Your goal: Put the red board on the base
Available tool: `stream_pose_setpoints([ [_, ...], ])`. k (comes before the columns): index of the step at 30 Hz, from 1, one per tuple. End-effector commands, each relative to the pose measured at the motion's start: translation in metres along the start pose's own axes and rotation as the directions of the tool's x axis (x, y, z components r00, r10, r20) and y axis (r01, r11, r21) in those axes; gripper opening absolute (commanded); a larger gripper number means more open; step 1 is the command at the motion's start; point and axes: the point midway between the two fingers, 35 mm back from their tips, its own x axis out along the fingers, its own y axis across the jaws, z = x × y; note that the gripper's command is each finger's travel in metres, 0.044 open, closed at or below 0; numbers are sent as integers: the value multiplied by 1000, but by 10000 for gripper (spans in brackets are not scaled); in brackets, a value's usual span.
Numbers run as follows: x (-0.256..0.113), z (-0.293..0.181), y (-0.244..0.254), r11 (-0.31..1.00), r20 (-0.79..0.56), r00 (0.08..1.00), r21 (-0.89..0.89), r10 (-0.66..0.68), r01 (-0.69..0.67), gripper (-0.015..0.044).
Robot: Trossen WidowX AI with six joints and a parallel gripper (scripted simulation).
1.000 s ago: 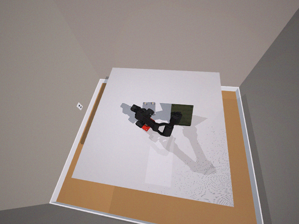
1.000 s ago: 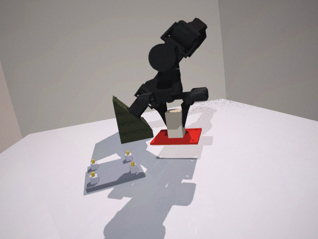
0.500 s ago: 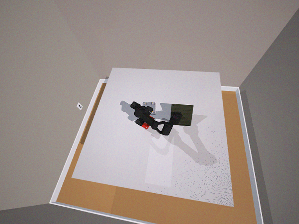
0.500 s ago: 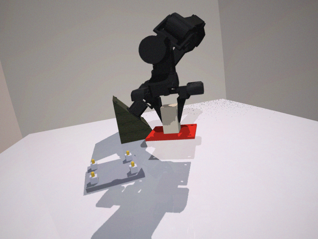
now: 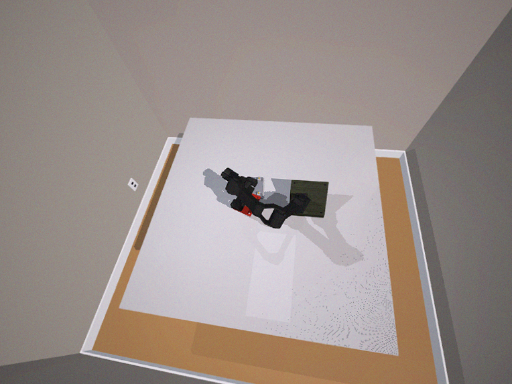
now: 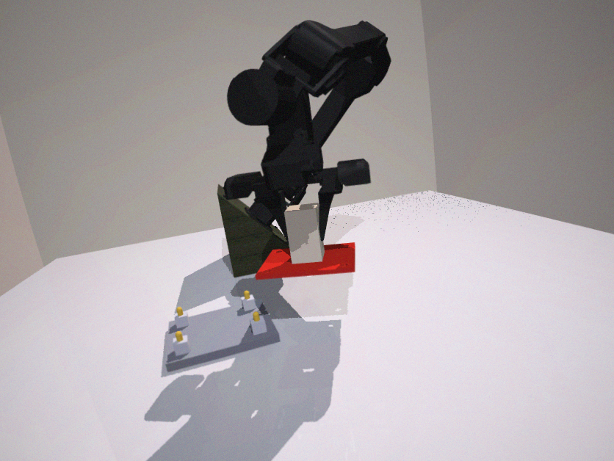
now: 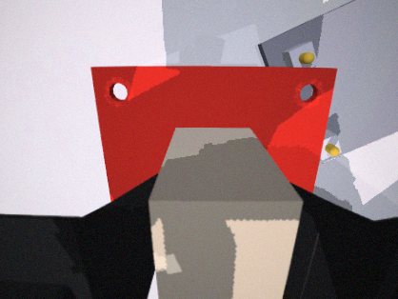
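Board's near holes — out of wrist view, pins — tiny from above

Top view high overhead; wrist view close-in.

A white outlet point(image 5: 132, 184) sits on the wall point(image 5: 68, 158).
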Motion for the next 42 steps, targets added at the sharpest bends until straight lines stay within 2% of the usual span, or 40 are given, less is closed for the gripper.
stream_pose_setpoints([
  [1,-1,7,-10,999,3,1000,-34,-5,6,0],
  [42,1,41,-111,932,-1,1000,-362,-4,3,0],
])
